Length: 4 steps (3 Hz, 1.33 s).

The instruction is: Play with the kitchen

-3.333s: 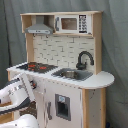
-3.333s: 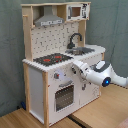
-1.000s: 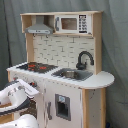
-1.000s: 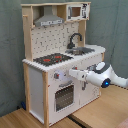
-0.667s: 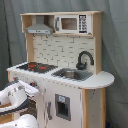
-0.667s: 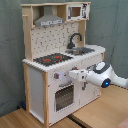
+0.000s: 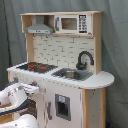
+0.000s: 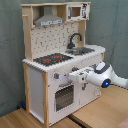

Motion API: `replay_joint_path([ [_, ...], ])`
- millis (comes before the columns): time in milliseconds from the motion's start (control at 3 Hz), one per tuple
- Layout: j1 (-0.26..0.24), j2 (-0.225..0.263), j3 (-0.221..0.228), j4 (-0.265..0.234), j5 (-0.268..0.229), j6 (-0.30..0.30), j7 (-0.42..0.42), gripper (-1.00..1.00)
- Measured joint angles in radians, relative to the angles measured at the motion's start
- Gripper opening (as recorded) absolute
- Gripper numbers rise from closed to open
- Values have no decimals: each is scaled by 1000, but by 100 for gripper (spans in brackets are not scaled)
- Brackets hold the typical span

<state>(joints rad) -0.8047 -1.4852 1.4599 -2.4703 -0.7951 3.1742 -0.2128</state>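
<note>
The kitchen (image 7: 70, 50) is a white and light-wood toy set, seen in both exterior views. On top it has a black-red stovetop (image 7: 36, 66), a sink (image 7: 72, 74) and a black faucet (image 7: 84, 57), with a grey hood (image 7: 40, 29) above. In the second exterior view the kitchen (image 8: 35, 85) shows its stovetop (image 8: 52, 59), its oven door (image 8: 64, 96) and a knob (image 8: 56, 76) on the front panel. My gripper (image 8: 71, 75) is level with this knob panel, just above the oven door and right at the front face. In the first exterior view the gripper (image 7: 35, 89) reaches in from the lower left, under the stovetop edge.
A toy microwave (image 7: 70, 23) sits on the upper shelf. A rounded white side counter (image 7: 102, 79) juts out beside the sink. A lower door with a dark panel (image 7: 62, 106) is beside the oven. The set stands on a wooden surface (image 8: 100, 115) before a grey curtain (image 8: 10, 50).
My arm has stayed at the height of the knob panel and has turned its gripper in place. The kitchen itself looks unchanged.
</note>
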Motion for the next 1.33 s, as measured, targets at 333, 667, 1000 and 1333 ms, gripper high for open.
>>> replay_joint_path([
  [333,3,2,2,0,3,-6,14,-100],
  [667,3,2,2,0,3,-6,17,100],
  [1000,7,3,2,1,5,-5,102,100],
  [1333,6,3,2,2,6,-3,204,100],
])
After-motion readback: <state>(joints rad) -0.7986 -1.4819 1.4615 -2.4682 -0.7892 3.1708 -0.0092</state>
